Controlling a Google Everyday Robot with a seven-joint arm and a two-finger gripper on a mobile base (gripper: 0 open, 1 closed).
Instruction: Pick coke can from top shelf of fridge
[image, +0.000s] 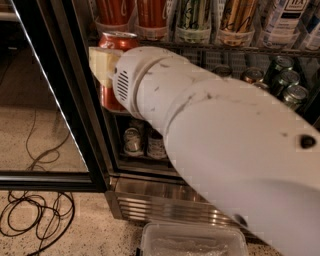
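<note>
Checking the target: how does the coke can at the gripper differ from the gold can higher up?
The coke can is red, silver lid showing; the gold can is gold, its top out of frame. The coke can sits lower and further left; the gold can stands higher, in a clear guard. The gripper covers the coke can's middle; the gold can is uncovered. Both are upright.

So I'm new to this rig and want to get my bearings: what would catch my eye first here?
A bulky white arm fills the middle and right, reaching into the open fridge. At its tip, upper left, the gripper holds a red coke can just by the door frame. Black cables lie tangled on the floor at bottom left.
</note>
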